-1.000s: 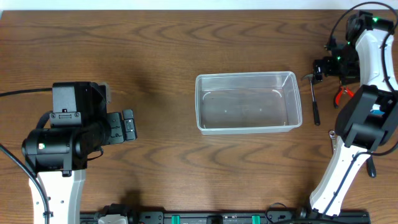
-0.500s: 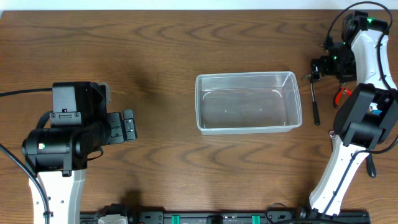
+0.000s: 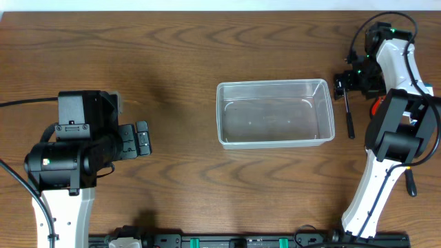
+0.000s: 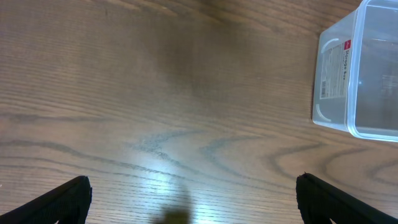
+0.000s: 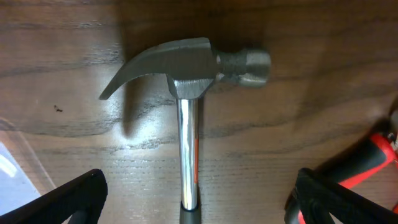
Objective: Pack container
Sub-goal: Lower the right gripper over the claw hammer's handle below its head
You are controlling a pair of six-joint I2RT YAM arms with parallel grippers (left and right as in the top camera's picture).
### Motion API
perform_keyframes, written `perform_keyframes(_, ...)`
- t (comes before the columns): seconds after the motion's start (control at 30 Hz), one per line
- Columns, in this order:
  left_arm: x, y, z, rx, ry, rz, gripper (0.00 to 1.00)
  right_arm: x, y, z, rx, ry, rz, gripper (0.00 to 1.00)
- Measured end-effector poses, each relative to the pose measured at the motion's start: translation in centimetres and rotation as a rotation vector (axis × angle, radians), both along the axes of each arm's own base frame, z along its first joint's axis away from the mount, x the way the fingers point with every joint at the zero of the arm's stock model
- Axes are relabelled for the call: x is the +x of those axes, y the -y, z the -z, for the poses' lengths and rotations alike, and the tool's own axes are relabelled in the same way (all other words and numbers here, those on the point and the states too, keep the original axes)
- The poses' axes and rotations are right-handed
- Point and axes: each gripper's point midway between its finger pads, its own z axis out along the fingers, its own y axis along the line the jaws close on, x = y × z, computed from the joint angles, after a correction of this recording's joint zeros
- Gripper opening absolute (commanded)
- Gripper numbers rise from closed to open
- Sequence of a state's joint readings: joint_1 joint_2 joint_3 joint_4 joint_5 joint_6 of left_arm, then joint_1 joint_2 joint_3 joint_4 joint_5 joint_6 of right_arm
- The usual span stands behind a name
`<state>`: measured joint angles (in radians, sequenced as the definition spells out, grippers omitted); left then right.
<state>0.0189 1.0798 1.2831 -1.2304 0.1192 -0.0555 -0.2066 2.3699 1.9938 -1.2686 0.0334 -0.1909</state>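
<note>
Evidently nothing is packed yet. A clear plastic container is seen at the middle of a brown wooden table, its long side running left to right. It is empty, and only its bare floor shows through the walls.

Just right of the container, a claw hammer is laid flat on the wood, close to the container's wall but not touching it. Its steel head is turned away from the robot's base and its dark handle points back toward it. Further right of the container, a red-handled tool, probably pliers, is glimpsed, mostly hidden behind the right arm.

The right gripper is held over the hammer's head end, just off the container's far right corner. Its fingers are spread wide on either side of the shaft, and nothing is gripped. Whether it is low enough to close on the hammer cannot be told. The left gripper is held well left of the container, spread wide, with only bare wood between its fingers.

The task is judged to be at its very start. The hammer is lined up but not grasped, and lifting it, placing it in the container and packing the red-handled tool are all left to do.
</note>
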Motion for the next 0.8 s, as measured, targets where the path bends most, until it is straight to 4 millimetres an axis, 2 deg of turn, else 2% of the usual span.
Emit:
perform_keyframes(0.33, 0.0, 0.0, 0.0, 0.000, 0.000, 0.000, 0.98, 0.2, 0.1, 0.4, -0.005, 0.010, 0.003, 0.99)
perform_keyframes(0.6, 0.0, 0.0, 0.0, 0.000, 0.000, 0.000, 0.98, -0.4, 0.0, 1.3, -0.003, -0.006, 0.002, 0.99)
perform_keyframes(0.8, 0.0, 0.0, 0.0, 0.000, 0.000, 0.000, 0.98, 0.1, 0.1, 1.4, -0.007, 0.014, 0.003, 0.99)
